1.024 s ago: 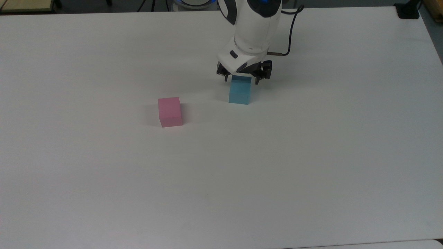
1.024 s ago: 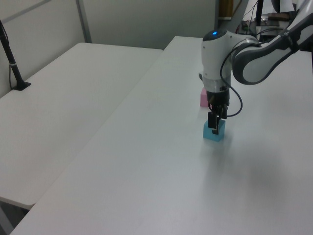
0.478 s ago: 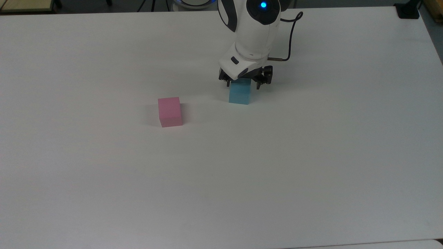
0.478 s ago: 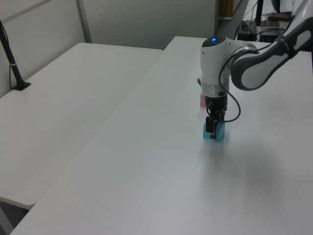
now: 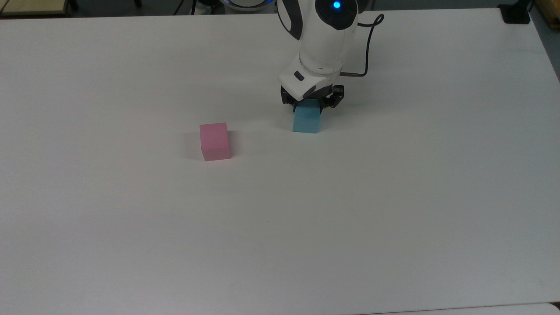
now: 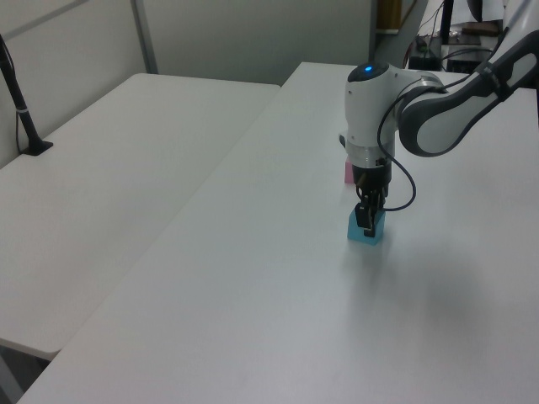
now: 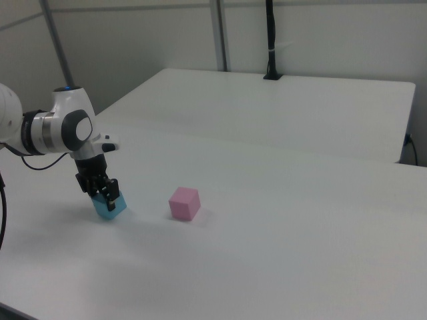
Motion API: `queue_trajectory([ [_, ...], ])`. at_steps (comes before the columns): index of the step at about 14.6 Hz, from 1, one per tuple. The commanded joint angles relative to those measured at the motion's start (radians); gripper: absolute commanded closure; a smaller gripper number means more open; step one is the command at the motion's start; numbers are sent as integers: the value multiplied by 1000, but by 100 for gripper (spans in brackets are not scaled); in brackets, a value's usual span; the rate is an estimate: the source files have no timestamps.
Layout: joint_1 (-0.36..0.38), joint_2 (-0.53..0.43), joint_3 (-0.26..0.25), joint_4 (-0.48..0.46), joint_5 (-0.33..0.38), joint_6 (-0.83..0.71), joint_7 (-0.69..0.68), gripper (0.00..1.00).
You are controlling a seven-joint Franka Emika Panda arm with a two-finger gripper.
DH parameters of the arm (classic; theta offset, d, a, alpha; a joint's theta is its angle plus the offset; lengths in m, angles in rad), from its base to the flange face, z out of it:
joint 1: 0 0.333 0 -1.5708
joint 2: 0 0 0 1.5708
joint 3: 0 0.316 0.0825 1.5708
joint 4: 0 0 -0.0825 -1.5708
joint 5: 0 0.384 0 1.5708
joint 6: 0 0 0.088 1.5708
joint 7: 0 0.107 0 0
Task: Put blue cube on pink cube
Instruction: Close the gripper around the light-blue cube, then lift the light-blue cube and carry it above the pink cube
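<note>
The blue cube (image 5: 306,123) rests on the white table (image 5: 131,245), a little right of centre in the top view. My gripper (image 5: 308,108) comes straight down over it, its fingers pressed against two opposite sides of the cube. From the side, the blue cube (image 6: 363,233) (image 7: 105,207) stands on the surface with the gripper (image 6: 368,222) (image 7: 105,193) around its upper half. The pink cube (image 5: 215,141) (image 7: 184,203) stands apart, to the top view's left of the blue cube and a bit nearer the front edge. In the left view the arm hides most of the pink cube (image 6: 349,172).
A black cable (image 5: 369,43) loops from the wrist. A second white table (image 6: 126,168) adjoins this one, with a black post (image 7: 271,40) clamped at its far edge. Open tabletop surrounds both cubes.
The gripper has dropped lower over the blue cube and its fingers have closed in on it. The cube has shifted slightly to the top view's right. The pink cube stayed put.
</note>
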Motion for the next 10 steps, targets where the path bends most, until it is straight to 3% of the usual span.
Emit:
queue_trajectory([
  [1,9,-33,-9,-5,-21,6,18,88],
  [4,4,-65,-7,36,-11,-53,16,87],
  [10,1,-99,-6,256,48,-328,7,86],
])
